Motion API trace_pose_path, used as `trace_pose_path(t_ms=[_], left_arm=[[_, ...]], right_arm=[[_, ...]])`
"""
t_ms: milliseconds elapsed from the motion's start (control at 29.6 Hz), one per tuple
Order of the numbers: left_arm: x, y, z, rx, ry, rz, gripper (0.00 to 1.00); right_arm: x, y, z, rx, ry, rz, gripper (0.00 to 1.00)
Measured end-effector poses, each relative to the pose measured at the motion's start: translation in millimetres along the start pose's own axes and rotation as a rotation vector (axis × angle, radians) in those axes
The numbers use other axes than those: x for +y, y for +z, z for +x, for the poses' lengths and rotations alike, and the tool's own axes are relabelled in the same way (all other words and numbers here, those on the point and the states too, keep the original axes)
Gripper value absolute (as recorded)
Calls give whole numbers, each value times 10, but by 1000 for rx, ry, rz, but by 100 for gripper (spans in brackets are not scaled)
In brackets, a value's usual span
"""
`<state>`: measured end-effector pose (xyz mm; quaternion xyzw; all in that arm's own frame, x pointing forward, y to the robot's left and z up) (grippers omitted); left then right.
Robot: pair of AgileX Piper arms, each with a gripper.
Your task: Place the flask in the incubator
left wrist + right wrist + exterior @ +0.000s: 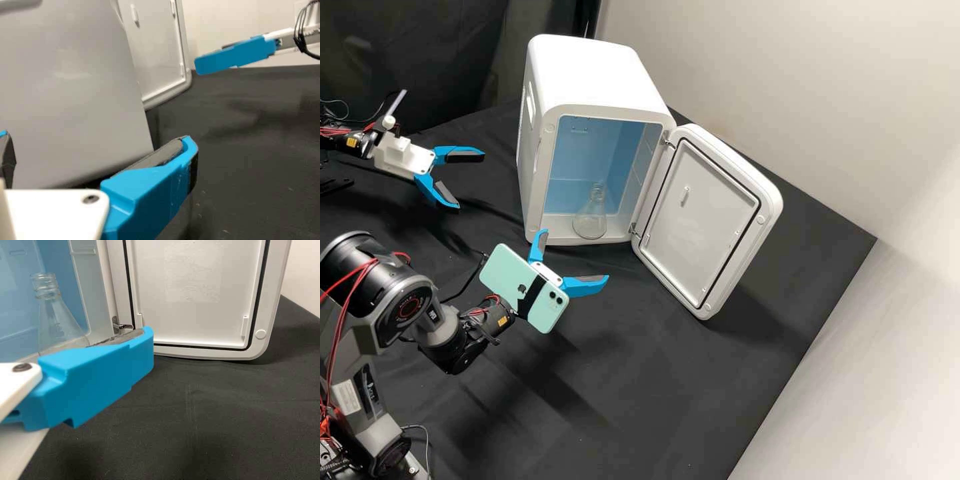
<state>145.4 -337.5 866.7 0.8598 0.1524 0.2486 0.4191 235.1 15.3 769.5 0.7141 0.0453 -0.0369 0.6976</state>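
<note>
The clear glass flask point(590, 217) stands upright on the floor of the white incubator point(587, 73), just inside the blue chamber's front lip. The incubator's door point(707, 220) hangs wide open to the right. My right gripper point(575, 257) is open and holds nothing, above the bench just in front of the chamber opening. In the right wrist view one blue finger point(100, 370) lies before the flask point(52, 315) and the door point(200, 290). My left gripper point(468, 180) is open and empty, hovering left of the incubator and facing its side wall point(65, 90).
A mint-green phone point(527, 287) is mounted on the right arm's wrist. The black bench point(667, 373) ends at an edge on the right, near the white wall. Cables lie at the far left. The right gripper's finger point(235, 52) shows beyond the incubator in the left wrist view.
</note>
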Motion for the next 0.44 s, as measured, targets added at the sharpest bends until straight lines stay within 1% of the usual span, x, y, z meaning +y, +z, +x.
trace_pose_path(t_ms=[34, 67, 101, 135, 169, 202, 270, 337, 371, 405, 439], left_arm=[[20, 12, -4, 6, 13, 11, 100], [44, 37, -12, 5, 28, 16, 100], [71, 67, -19, 7, 46, 30, 100], [103, 102, -29, 20, 68, 39, 100], [129, 130, -39, 22, 84, 50, 100], [146, 152, -47, 14, 95, 60, 100], [174, 176, -61, 5, 113, 60, 100], [182, 187, -63, -5, 121, 63, 100], [185, 179, -64, -9, 122, 58, 100], [186, 174, -65, -18, 121, 46, 100], [185, 175, -65, -30, 120, 41, 100]], right_arm=[[0, 0, 0, 0, 0, 0, 100], [0, 0, 0, 0, 0, 0, 100], [0, 0, 0, 0, 0, 0, 100], [0, 0, 0, 0, 0, 0, 100], [0, 0, 0, 0, 0, 0, 100], [0, 0, 0, 0, 0, 0, 100], [0, 0, 0, 0, 0, 0, 100], [0, 0, 0, 0, 0, 0, 100], [0, 0, 0, 0, 0, 0, 100], [0, 0, 0, 0, 0, 0, 100], [0, 0, 0, 0, 0, 0, 100]])
